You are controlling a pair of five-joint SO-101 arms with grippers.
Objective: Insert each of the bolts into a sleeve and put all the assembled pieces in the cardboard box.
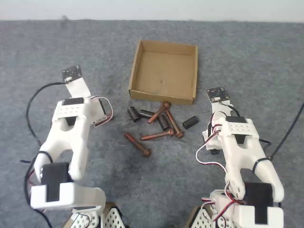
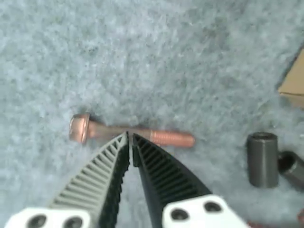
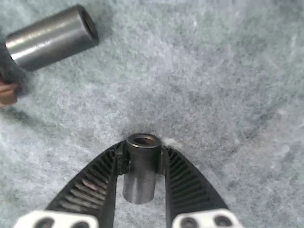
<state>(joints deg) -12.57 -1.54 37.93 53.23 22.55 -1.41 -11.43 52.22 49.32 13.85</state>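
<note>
The left gripper (image 2: pixel 129 138) is almost fully closed, with only a thin slit between its two fingers, and nothing is between them. Its tips are directly over the middle of a bolt (image 2: pixel 164 137) that lies flat on the grey carpet (image 2: pixel 156 52). Whether the tips touch this bolt is hard to say from the wrist view.

The right gripper (image 3: pixel 141 149) is closed on a sleeve (image 3: pixel 140 175). This sleeve lies on its side between the fingers, with its open end toward the wrist camera. Another sleeve (image 3: pixel 50 38) lies on its side on the carpet, a little apart from the held one.

In the high view, the box (image 1: pixel 161 97) sits at the far middle of the carpet, with its open side up. Just in front of it, between the two arms, four bolts (image 1: pixel 158 135) and four dark sleeves (image 1: pixel 133 114) lie loose. Some of them touch or cross each other, and one sleeve lies apart, toward the right arm (image 1: pixel 240 142).
</note>
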